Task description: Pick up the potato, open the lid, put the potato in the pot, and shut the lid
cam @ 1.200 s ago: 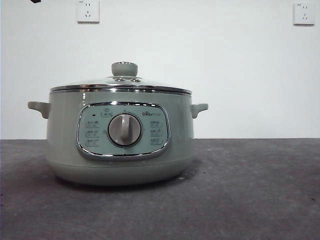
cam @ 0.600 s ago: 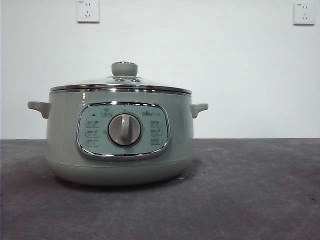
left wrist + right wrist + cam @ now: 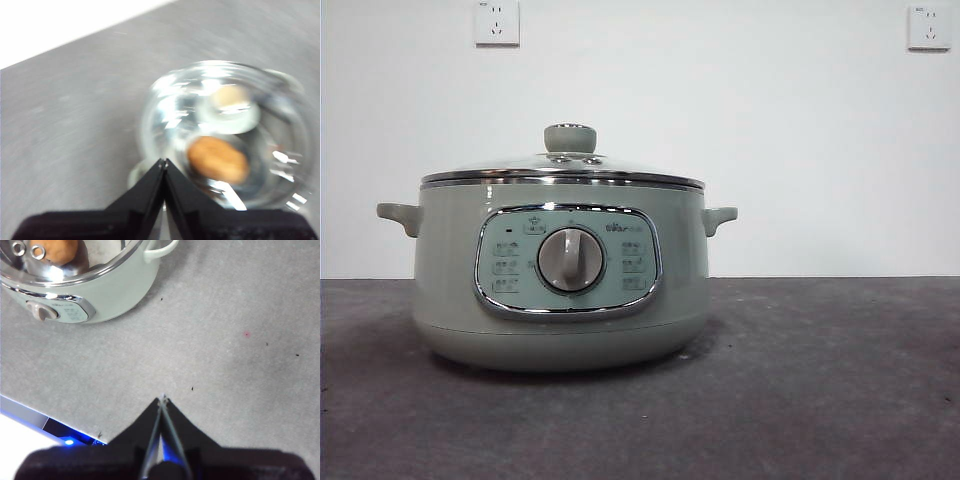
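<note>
The dark grey worktop [image 3: 820, 400] (matte, faintly mottled) carries only the pot [image 3: 560, 270], standing left of centre.

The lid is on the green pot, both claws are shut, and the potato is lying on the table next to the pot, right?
Not quite. The potato is inside the pot, under the glass lid, as the left wrist view shows. The rest is right: the left claw and right claw are shut.
</note>
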### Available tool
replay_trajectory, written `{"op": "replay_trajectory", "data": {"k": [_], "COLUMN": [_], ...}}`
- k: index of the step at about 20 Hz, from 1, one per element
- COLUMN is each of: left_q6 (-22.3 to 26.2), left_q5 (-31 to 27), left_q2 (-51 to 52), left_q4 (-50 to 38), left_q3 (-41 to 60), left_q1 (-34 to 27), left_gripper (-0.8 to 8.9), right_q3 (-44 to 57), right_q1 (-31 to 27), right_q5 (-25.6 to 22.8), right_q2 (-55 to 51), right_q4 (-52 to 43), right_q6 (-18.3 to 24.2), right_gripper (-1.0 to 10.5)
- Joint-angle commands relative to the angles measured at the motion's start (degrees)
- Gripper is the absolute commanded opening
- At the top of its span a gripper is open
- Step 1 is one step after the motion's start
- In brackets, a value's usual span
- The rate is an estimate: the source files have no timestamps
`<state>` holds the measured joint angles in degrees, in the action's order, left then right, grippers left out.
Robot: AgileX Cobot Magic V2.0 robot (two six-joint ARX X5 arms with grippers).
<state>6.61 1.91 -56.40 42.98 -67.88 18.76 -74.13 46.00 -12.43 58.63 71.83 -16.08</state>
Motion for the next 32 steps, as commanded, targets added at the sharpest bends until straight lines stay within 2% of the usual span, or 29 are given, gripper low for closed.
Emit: {"op": "replay_trajectory", "data": {"k": [1,3,5,8,11,16,20,28,32], "left_q6": [-5.7,-9.7,-12.7,-13.9,-13.9,-14.6,-13.8,-6.2,-6.3], "left_q5": [0.0,0.0,0.0,0.0,-0.1,-4.6,-6.7,-6.0,-5.8], "left_q2": [10.9,20.5,29.0,39.5,45.5,50.9,54.9,56.2,56.1], "left_q4": [-13.6,-24.8,-30.9,-32.5,-33.0,-37.0,-33.6,-33.6,-33.7], "left_q3": [18.6,32.9,44.2,55.0,61.3,67.4,67.4,67.4,67.4], "left_q1": [-4.9,-9.8,-13.8,-17.6,-19.4,-19.6,-19.7,-19.7,-19.7], "left_gripper": [-0.03,-0.03,-0.03,-0.03,-0.03,-0.03,-0.03,-0.03,-0.03], "right_q3": [0.5,0.5,0.5,0.5,0.5,0.5,0.5,0.5,0.5], "right_q1": [0.1,0.1,0.1,0.1,0.1,0.1,0.1,0.1,0.1], "right_q5": [0.0,0.0,0.0,0.0,0.0,0.0,0.0,0.0,0.0], "right_q2": [0.1,0.1,0.1,0.1,0.1,0.1,0.1,0.1,0.1], "right_q4": [-0.2,-0.2,-0.2,-0.2,-0.2,-0.2,-0.2,-0.2,-0.2], "right_q6": [-0.2,-0.2,-0.2,-0.2,-0.2,-0.2,-0.2,-0.2,-0.2], "right_gripper": [0.0,0.0,0.0,0.0,0.0,0.0,0.0,0.0,0.0]}}
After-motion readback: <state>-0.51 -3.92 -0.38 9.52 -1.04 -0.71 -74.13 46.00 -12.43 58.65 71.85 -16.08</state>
